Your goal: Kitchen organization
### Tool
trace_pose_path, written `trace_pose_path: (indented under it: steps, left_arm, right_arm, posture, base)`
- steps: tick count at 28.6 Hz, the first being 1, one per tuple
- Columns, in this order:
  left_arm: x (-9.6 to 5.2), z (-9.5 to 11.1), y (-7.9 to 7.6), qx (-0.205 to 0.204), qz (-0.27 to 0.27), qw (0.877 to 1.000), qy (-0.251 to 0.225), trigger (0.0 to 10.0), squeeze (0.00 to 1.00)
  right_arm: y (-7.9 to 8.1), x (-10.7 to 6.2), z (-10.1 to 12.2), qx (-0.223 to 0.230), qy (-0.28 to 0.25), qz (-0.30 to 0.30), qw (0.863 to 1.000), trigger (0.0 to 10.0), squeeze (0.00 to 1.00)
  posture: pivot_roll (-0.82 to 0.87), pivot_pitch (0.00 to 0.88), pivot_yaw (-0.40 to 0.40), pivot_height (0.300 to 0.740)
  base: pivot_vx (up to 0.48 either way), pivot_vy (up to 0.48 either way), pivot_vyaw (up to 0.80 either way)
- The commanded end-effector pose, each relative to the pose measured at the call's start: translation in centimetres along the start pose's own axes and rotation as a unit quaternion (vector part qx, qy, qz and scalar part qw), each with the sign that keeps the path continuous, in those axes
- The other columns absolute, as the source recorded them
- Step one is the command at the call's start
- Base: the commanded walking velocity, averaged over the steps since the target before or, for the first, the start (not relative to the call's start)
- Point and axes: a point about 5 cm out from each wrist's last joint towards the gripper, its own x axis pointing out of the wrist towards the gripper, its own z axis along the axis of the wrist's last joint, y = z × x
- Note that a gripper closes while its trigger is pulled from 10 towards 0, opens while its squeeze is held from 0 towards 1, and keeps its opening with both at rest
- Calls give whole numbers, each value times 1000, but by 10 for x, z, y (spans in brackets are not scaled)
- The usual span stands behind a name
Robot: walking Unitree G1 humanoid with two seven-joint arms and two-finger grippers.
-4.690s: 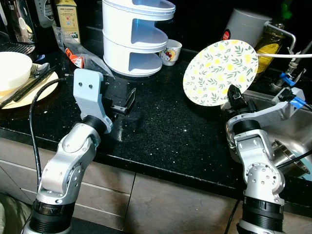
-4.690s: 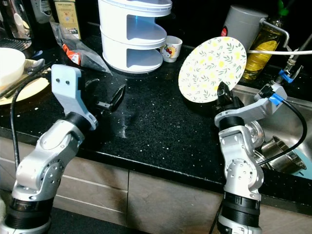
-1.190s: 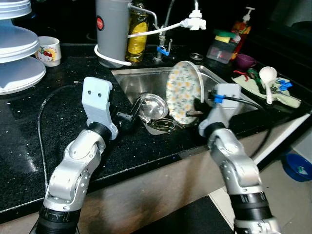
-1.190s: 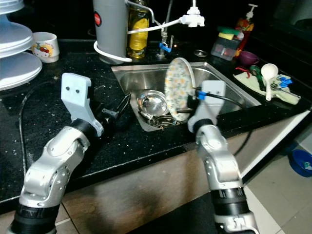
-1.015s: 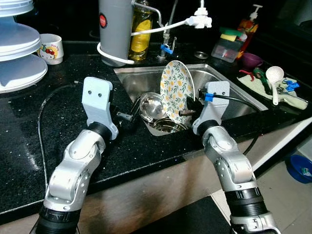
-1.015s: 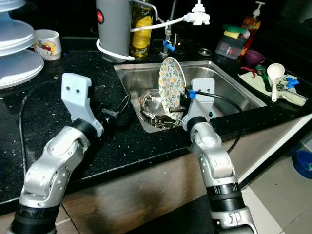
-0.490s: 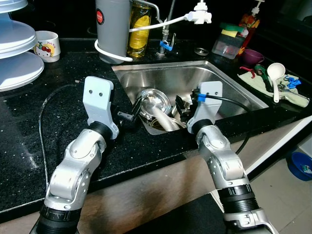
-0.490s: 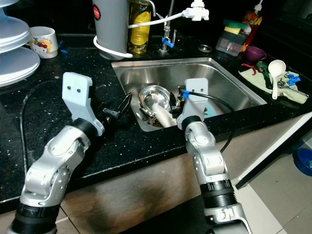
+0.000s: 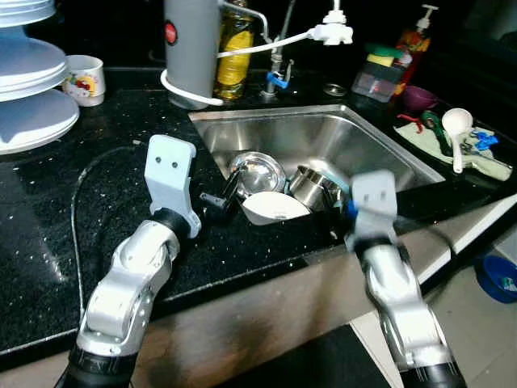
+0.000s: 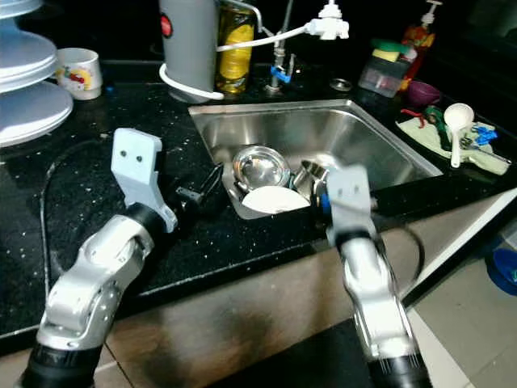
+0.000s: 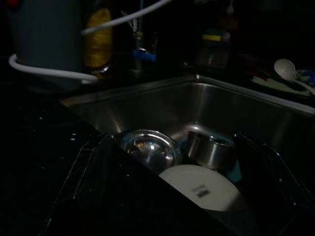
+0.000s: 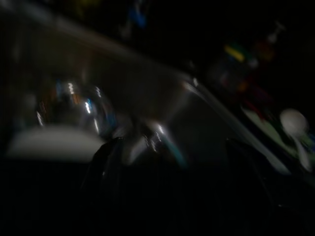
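White, face-down round plate (image 9: 275, 207) lay in the stainless sink (image 9: 363, 149) near its front-left corner, against steel bowls (image 9: 257, 172). My right gripper (image 12: 182, 162) spread wide, empty; left gripper (image 9: 218, 198) open. Glazed, slippery, breakable: I'd pinch its rim.

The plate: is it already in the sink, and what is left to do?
Done: the plate lies underside up in the sink, beside a steel bowl and a steel pot. In hand: nothing; both grippers look empty. Left: the cup, spoon and bottles sit on the counter.
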Motion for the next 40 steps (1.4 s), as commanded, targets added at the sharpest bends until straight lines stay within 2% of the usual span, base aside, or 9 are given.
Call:
trace_pose_path:
  steps: [1, 7, 15, 24, 26, 28, 29, 35, 40]
  left_arm:
    - [-1, -2, -7, 4, -15, 1000, 2, 10000, 0]
    - [-3, -3, -15, 12, -30, 999, -1, 10000, 0]
    - [-3, -1, -17, 9, -32, 999, -7, 10000, 0]
    - [-2, 2, -18, 9, -32, 999, -13, 10000, 0]
    - [-3, 2, -16, 10, -29, 999, -13, 10000, 0]
    - [-4, 1, -16, 10, -28, 999, -11, 10000, 0]
    - [-4, 1, -16, 10, -28, 999, -11, 10000, 0]
    - [-8, -3, -22, 20, -35, 999, -7, 10000, 0]
    - [-10, -4, -24, 26, -35, 999, -5, 10000, 0]
  right_arm:
    - [-2, -4, 10, -33, -33, -16, 999, 10000, 0]
    - [13, -22, 11, -108, -63, -2, 992, 10000, 0]
    - [13, -45, 16, -192, -114, -28, 974, 10000, 0]
    - [8, -62, 16, -220, -105, -41, 969, 10000, 0]
    - [2, -66, 5, -189, -50, -33, 980, 10000, 0]
    - [-3, -59, 1, -91, 5, -56, 994, 10000, 0]
    - [-3, -59, 1, -91, 5, -56, 994, 10000, 0]
    - [-13, -32, 19, 76, 8, -107, 991, 10000, 0]
    - [-13, -30, 23, 97, 5, -104, 990, 10000, 0]
  posture:
    - [88, 0, -166, 740]
    - [91, 0, -165, 740]
    - [84, 0, -170, 740]
    - [96, 0, -173, 740]
    - [90, 4, -164, 740]
    - [92, 4, -161, 740]
    - [92, 4, -161, 740]
    - [99, 3, -158, 740]
    - [97, 5, -157, 740]
  base:
    - [0, 0, 0]
    - [0, 0, 0]
    - [0, 0, 0]
    - [0, 0, 0]
    - [0, 0, 0]
    - [0, 0, 0]
    - [0, 0, 0]
    - [0, 0, 0]
    - [0, 0, 0]
